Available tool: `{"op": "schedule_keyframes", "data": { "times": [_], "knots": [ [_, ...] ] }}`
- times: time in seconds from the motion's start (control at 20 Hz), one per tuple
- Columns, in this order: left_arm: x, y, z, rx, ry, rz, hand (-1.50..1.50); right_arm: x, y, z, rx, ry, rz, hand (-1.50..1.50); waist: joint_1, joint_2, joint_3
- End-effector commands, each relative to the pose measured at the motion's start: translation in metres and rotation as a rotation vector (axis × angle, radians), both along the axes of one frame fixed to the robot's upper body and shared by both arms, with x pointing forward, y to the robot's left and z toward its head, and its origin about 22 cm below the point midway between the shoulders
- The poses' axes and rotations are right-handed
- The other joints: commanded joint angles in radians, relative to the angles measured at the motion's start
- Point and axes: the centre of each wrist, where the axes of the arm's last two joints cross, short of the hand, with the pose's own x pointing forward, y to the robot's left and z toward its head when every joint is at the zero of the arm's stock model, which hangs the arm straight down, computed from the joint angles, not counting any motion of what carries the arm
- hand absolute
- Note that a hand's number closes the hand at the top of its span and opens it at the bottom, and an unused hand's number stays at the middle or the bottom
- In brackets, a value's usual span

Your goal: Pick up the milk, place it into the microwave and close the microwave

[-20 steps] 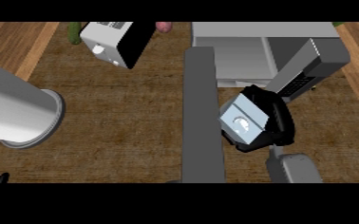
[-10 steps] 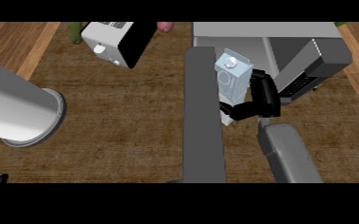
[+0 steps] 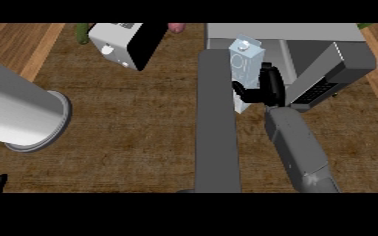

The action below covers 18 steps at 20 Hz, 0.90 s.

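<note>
The milk [image 3: 246, 62] is a pale blue-white carton with a gabled top, leaning away from me at the mouth of the grey microwave [image 3: 325, 60]. My right hand [image 3: 264, 87] is curled round the carton's lower right side, and its grey forearm comes up from the lower right. The microwave's door [image 3: 217, 130] is swung open; it shows as a long grey slab running toward the lower edge, just left of the carton. The carton's white lower end shows below the hand's fingers. A black tip of my left hand shows at the lower left edge.
A white and black box-shaped appliance [image 3: 127, 45] lies tilted at the top left. A large grey cylinder [image 3: 29, 112] fills the left edge. Small green [image 3: 81, 32] and pink [image 3: 176, 27] items sit at the back. The counter [image 3: 125, 145] is dark wood.
My right hand has carried the milk up and away from me, from beside the open door to the microwave's mouth. The carton has tipped from top facing me to top leaning away.
</note>
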Motion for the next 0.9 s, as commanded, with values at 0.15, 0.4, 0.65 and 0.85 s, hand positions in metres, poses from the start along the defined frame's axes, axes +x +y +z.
{"op": "schedule_keyframes", "data": {
  "times": [0.15, 0.4, 0.65, 0.85],
  "knots": [
    [0.002, 0.006, 0.001, -0.008, 0.014, -0.027, -1.50, 0.012, -0.010, -0.008, -0.069, -0.060, -0.001, 1.50, 0.021, 0.009, 0.000],
    [0.010, 0.005, -0.009, -0.018, -0.005, -0.019, -1.50, 0.025, 0.006, 0.005, -0.136, -0.150, -0.057, 1.50, 0.035, 0.016, 0.000],
    [0.022, 0.005, -0.006, -0.032, -0.006, -0.036, -1.50, 0.038, 0.026, 0.025, -0.262, -0.196, -0.089, 1.50, 0.046, 0.021, 0.000],
    [0.011, 0.013, -0.004, -0.013, -0.015, -0.042, -1.50, 0.041, 0.015, 0.028, -0.474, -0.263, -0.169, 1.50, 0.067, 0.021, 0.000]
  ]
}}
